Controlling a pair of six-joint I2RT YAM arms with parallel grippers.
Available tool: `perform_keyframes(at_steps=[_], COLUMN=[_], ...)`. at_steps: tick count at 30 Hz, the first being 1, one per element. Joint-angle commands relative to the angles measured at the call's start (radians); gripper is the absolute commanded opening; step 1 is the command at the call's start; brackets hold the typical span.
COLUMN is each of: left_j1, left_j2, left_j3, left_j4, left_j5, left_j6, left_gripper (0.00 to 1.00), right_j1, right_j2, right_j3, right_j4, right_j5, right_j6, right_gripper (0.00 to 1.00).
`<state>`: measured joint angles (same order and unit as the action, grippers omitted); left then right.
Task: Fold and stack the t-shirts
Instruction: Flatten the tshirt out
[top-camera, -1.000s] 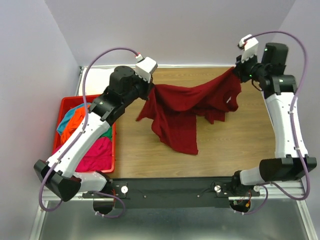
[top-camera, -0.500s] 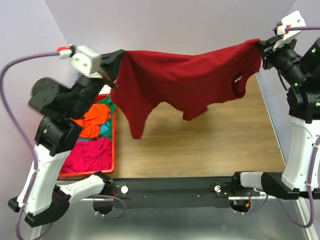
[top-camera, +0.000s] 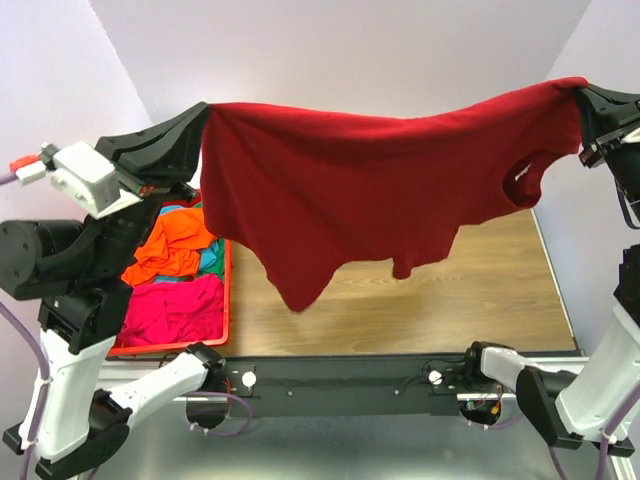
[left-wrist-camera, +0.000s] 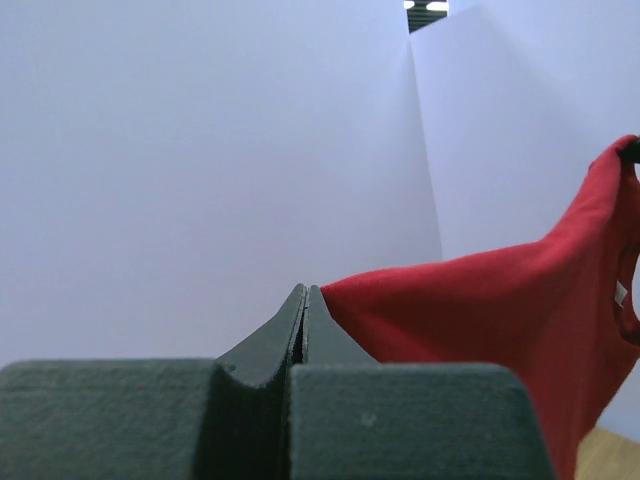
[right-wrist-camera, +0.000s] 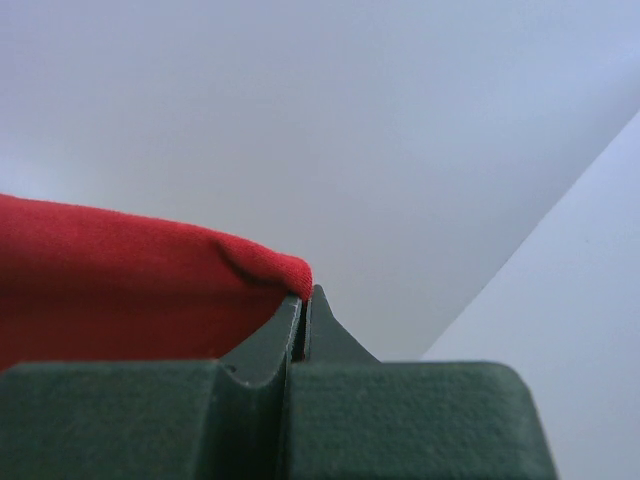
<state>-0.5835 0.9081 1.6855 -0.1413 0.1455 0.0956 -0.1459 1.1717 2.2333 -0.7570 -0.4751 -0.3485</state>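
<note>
Holds dark red t-shirt (top-camera: 350, 190) stretched left-to-right high above the counter (top-camera: 430, 300), left claw (left-wrist-camera: 304, 296) pinched tight on one end, right claw (right-wrist-camera: 304, 298) on the other.

Wood-grain table (top-camera: 480, 290); red bin (top-camera: 228, 310) on left edge, heaped with orange, pink, teal shirts (top-camera: 180, 310).
</note>
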Motion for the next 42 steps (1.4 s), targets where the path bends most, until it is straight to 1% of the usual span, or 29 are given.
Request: perform_keyframes(at_steps=[1, 3, 4, 6, 8, 10, 11, 15, 16, 17, 18, 21, 23, 24, 25, 26, 27, 28, 29, 30, 33, 34, 38, 41, 42], left_j1=[0.004, 0.005, 0.005, 0.007, 0.016, 0.031, 0.042, 0.091, 0.100, 0.122, 0.134, 0.155, 0.159, 0.157, 0.157, 0.159, 0.159, 0.157, 0.157, 0.157, 0.157, 0.156, 0.159, 0.157, 0.159], left_j2=[-0.021, -0.028, -0.025, 0.004, 0.050, 0.087, 0.125, 0.192, 0.204, 0.227, 0.241, 0.284, 0.275, 0.262, 0.247, 0.200, 0.174, 0.119, 0.092, 0.066, 0.009, -0.003, 0.006, 0.015, 0.023], left_j3=[-0.109, -0.197, -0.272, -0.343, -0.368, -0.372, -0.366, -0.311, -0.275, -0.252, -0.187, -0.066, -0.035, -0.030, -0.049, -0.067, -0.090, -0.143, -0.165, -0.185, -0.205, -0.187, -0.126, -0.135, -0.150], left_j4=[0.117, 0.196, 0.221, 0.284, 0.333, 0.351, 0.358, 0.358, 0.356, 0.349, 0.339, 0.301, 0.286, 0.282, 0.279, 0.284, 0.287, 0.292, 0.292, 0.289, 0.269, 0.258, 0.246, 0.249, 0.256], left_j5=[-0.050, -0.081, -0.098, -0.138, -0.190, -0.195, -0.179, -0.152, -0.152, -0.111, -0.098, -0.043, -0.012, 0.002, 0.012, 0.043, 0.058, 0.075, 0.078, 0.078, 0.089, 0.098, 0.115, 0.092, 0.083], left_j6=[-0.034, -0.054, -0.065, -0.073, -0.074, -0.076, -0.077, -0.092, -0.092, -0.117, -0.122, -0.135, -0.138, -0.145, -0.149, -0.151, -0.154, -0.154, -0.154, -0.151, -0.142, -0.140, -0.142, -0.137, -0.134], left_gripper=[0.00, 0.00, 0.00, 0.00, 0.00, 0.00, 0.00, 0.00, 0.00, 0.00, 0.00, 0.00, 0.00, 0.00, 0.00, 0.00, 0.00, 0.00, 0.00, 0.00, 0.00, 0.00, 0.00, 0.00, 0.00], right_j1=[-0.011, -0.011, -0.011, -0.011, -0.011, -0.011, -0.011, -0.012, -0.011, -0.011, -0.011, -0.011, -0.011, -0.011, -0.011, -0.011, -0.011, -0.011, -0.011, -0.011, -0.011, -0.011, -0.011, -0.011, -0.011], right_j2=[0.032, 0.039, 0.045, 0.068, 0.101, 0.124, 0.147, 0.184, 0.201, 0.212, 0.236, 0.261, 0.244, 0.227, 0.203, 0.147, 0.111, 0.051, 0.051, 0.002, -0.018, -0.014, 0.016, 0.036, 0.037], right_j3=[-0.047, -0.109, -0.132, -0.197, -0.242, -0.260, -0.264, -0.236, -0.222, -0.181, -0.157, -0.049, -0.032, -0.052, -0.075, -0.110, -0.177, -0.213, -0.234, -0.250, -0.215, -0.169, -0.080, -0.086, -0.119], right_j4=[-0.021, -0.004, 0.025, 0.062, 0.082, 0.102, 0.107, 0.122, 0.127, 0.130, 0.131, 0.131, 0.131, 0.131, 0.131, 0.133, 0.136, 0.136, 0.137, 0.137, 0.110, 0.104, 0.094, 0.096, 0.097], right_j5=[-0.011, -0.011, -0.011, -0.025, -0.052, -0.080, -0.103, -0.128, -0.126, -0.120, -0.119, -0.108, -0.096, -0.088, -0.080, -0.067, -0.057, -0.036, -0.036, -0.013, 0.029, 0.035, 0.032, 0.033, 0.035], right_j6=[-0.001, -0.004, -0.001, 0.005, 0.016, 0.031, 0.039, 0.055, 0.059, 0.059, 0.063, 0.078, 0.077, 0.072, 0.051, 0.037, 0.025, 0.002, -0.006, -0.010, 0.003, 0.014, 0.042, 0.042, 0.039], right_gripper=[0.01, 0.01, 0.01, 0.01, 0.01, 0.01, 0.01, 0.01, 0.01, 0.01, 0.01, 0.01, 0.01, 0.01, 0.01, 0.01, 0.00, 0.01, 0.01, 0.01, 0.01, 0.01, 0.01, 0.01, 0.01])
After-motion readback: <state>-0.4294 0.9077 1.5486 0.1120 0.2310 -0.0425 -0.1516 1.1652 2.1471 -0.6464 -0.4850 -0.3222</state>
